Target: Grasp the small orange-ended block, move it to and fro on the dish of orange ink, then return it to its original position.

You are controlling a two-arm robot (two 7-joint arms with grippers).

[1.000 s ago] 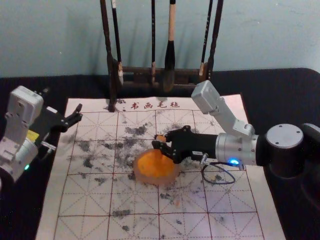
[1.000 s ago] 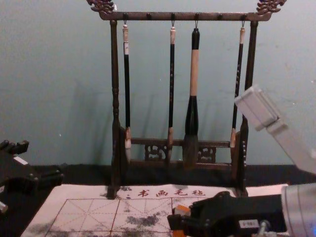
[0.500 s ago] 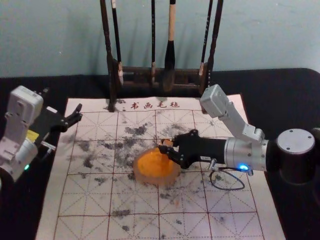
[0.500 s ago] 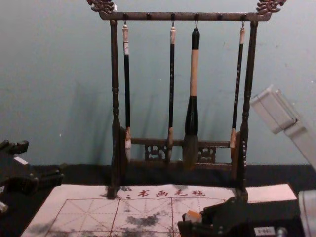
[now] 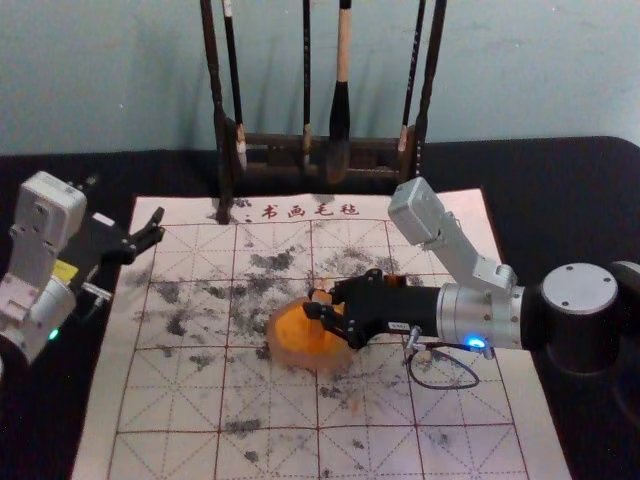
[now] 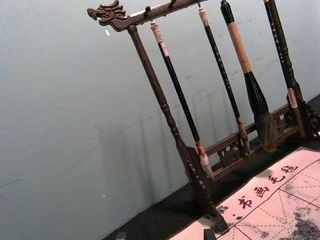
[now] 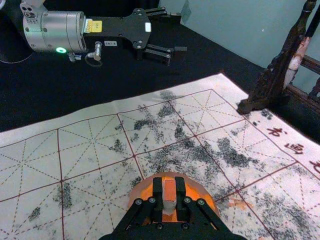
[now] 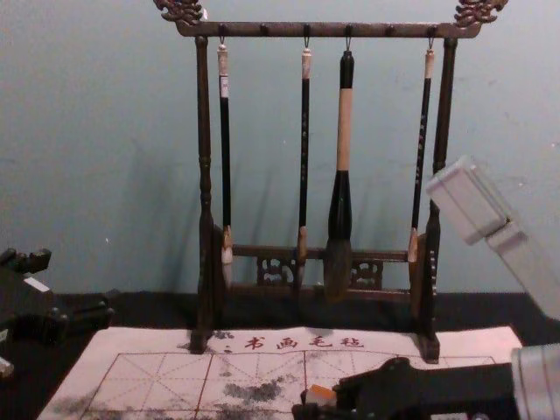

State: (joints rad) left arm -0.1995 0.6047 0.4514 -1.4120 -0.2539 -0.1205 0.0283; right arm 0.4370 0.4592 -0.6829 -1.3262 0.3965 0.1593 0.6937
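The small block, orange at one end and white below, is gripped upright over the dish. In the head view my right gripper [image 5: 318, 303] comes in from the right, shut on the block [image 5: 321, 296] above the translucent dish [image 5: 284, 355] of orange ink. In the right wrist view the block [image 7: 169, 192] stands between the fingers of my right gripper [image 7: 169, 196], with the dish [image 7: 199, 188] around and under it. The block's lower end is hidden, so contact with the ink cannot be told. My left gripper [image 5: 157, 226] is parked open at the left.
A felt mat [image 5: 200, 390] with grid lines and dark ink stains lies under the dish. Behind it stands a wooden rack [image 8: 206, 175] with several hanging brushes. An orange-brown patch [image 5: 396, 281] shows just behind my right gripper in the head view.
My right gripper, holding the block, shifted right across the dish and has since come back partway to the left. The left arm stayed put.
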